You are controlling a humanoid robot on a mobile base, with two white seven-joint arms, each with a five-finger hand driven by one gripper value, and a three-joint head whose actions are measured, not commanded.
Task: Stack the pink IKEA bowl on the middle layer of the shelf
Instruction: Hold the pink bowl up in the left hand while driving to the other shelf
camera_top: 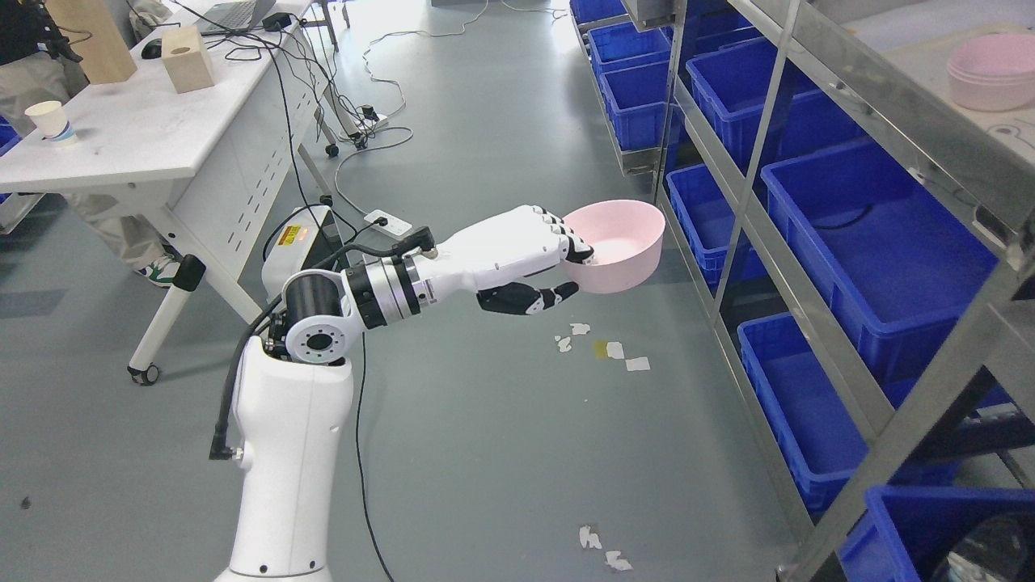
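Observation:
My left hand [566, 263] is shut on a pink bowl [618, 245], fingers over its near rim and thumb under it. It holds the bowl upright in the air above the floor, left of the metal shelf [881, 105]. A stack of pink bowls [993, 71] sits on a shelf layer at the upper right, well apart from the held bowl. My right arm is out of view.
Blue bins [873, 234] fill the lower shelf layers on the right. A white table [137, 137] with wooden blocks, a paper cup and cables stands at the upper left, a person partly behind it. Cables and paper scraps lie on the grey floor.

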